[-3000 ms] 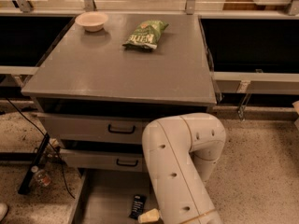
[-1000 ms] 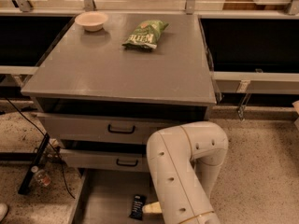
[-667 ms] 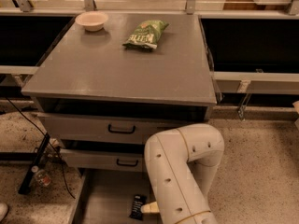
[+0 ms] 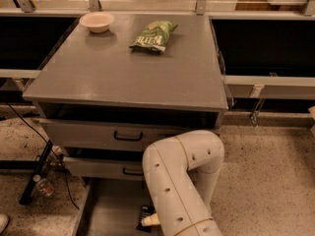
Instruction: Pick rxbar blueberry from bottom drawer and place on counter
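The gripper is down in the open bottom drawer, mostly hidden behind the arm; whether it is spread or pinching cannot be told. The snack bar lies touching it on its left. Far beyond, the worktop carries a chip bag and a bowl.

No writing can be read. The print on the green chip bag, in the upper middle of the frame on the desk, cannot be made out. Neither can the lettering on the rxbar blueberry beside the claw at bottom centre.
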`<move>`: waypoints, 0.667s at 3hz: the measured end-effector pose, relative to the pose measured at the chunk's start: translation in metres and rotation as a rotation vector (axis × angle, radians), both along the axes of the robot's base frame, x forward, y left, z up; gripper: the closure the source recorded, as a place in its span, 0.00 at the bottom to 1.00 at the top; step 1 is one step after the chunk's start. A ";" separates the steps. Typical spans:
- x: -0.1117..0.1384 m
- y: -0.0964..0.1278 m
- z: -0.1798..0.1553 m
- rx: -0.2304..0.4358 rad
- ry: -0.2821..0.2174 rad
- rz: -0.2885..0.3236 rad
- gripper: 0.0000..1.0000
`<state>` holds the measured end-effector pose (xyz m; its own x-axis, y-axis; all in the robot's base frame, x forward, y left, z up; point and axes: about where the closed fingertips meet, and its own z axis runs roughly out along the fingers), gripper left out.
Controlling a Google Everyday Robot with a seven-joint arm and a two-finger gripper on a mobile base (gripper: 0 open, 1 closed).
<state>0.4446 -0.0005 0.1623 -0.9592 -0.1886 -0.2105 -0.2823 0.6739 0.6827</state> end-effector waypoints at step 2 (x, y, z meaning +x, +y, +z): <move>-0.003 0.019 -0.005 0.025 0.013 0.065 0.00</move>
<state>0.4416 0.0186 0.1574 -0.9478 -0.2453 -0.2037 -0.3160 0.6371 0.7030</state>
